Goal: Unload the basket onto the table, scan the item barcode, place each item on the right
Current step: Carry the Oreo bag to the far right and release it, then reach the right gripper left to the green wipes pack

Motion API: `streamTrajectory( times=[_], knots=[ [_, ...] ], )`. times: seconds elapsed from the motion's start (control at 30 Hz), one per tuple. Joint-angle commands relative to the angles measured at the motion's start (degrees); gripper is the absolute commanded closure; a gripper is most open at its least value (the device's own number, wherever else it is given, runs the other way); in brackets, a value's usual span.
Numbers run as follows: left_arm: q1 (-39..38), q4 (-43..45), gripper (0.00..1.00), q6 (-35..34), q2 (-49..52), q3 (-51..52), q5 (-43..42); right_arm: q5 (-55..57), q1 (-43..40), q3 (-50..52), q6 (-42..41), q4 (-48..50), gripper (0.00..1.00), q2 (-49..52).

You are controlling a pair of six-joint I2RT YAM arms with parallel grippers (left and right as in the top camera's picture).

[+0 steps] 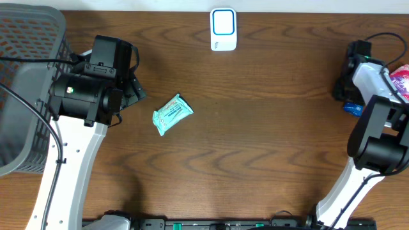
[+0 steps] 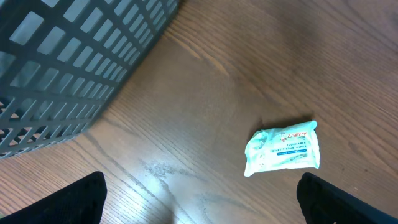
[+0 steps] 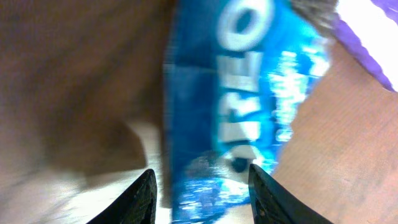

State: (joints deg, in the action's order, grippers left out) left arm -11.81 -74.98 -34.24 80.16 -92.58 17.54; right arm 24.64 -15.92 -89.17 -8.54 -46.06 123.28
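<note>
On the worktop (image 1: 268,128), overhead view:
- scanner (image 1: 223,29), white with a blue window, far edge, centre
- plastic basket (image 1: 25,76), grey, far left
- wipes packet (image 1: 172,114), teal, lying flat and free, left of centre
- left arm (image 1: 89,89), between basket and wipes
- right arm (image 1: 377,128), at the right edge, its wrist over a blue biscuit packet (image 1: 351,108), well apart from the scanner
- pink wrapper (image 1: 401,78), just beside it

Left wrist view:
- left fingers (image 2: 81,199), spread wide and empty, above bare wood
- wipes packet ahead and to the right, untouched
- basket wall at upper left

Right wrist view (blurred):
- right fingers (image 3: 137,199), one on either side of the biscuit packet's near end
- whether they pinch it or merely flank it cannot be told
- a white-and-purple thing (image 3: 367,37) lies beyond

Step in hand, as judged: taking up the biscuit packet for scanning.

Handling notes:
- the foil is slippery and crushable, so close on the flat end seam, not the bulging middle
- confirm the hold before lifting
- lift clear of the neighbouring wrappers
- no barcode shows here, so be ready to turn the packet until the printed panel squarely faces the scanner window
</note>
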Motion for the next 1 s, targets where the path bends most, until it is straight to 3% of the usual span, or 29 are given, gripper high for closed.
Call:
streamTrajectory(
  times=[0.0, 0.2, 0.43, 0.57, 0.67, 0.77, 0.97],
  knots=[
    [0.2, -0.2, 0.02, 0.6, 0.2, -0.4, 1.2, 3.4, -1.3, 0.2, -0.7, -1.1, 0.57, -1.4],
    [0.2, -0.2, 0.02, 0.6, 0.2, -0.4, 1.2, 8.7, -1.2, -0.6, -7.1, -4.7, 0.58, -1.7],
    [0.2, -0.2, 0.02, 0.6, 0.2, -0.4, 1.2, 5.8, 0.7, -3.5, -12.7, -8.1, 0.62, -4.0],
    [0.2, -0.2, 0.02, 0.6, 0.2, -0.4, 1.2, -16.0, 2.9, -4.2, -8.3, -6.9, 0.59, -5.7],
    [0.2, -0.2, 0.02, 0.6, 0.2, -0.4, 1.2, -38.1, 4.7, -4.1, -1.2, -4.5, 0.52, -5.7],
    [0.2, -0.2, 0.02, 0.6, 0.2, -0.4, 1.2, -53.2, 7.8, -3.7, 3.0, -2.6, 0.42, -5.5],
    [0.2, -0.2, 0.02, 0.6, 0.2, -0.4, 1.2, -56.3, 17.3, -3.7, 3.1, -1.0, 0.27, -5.2]
  ],
)
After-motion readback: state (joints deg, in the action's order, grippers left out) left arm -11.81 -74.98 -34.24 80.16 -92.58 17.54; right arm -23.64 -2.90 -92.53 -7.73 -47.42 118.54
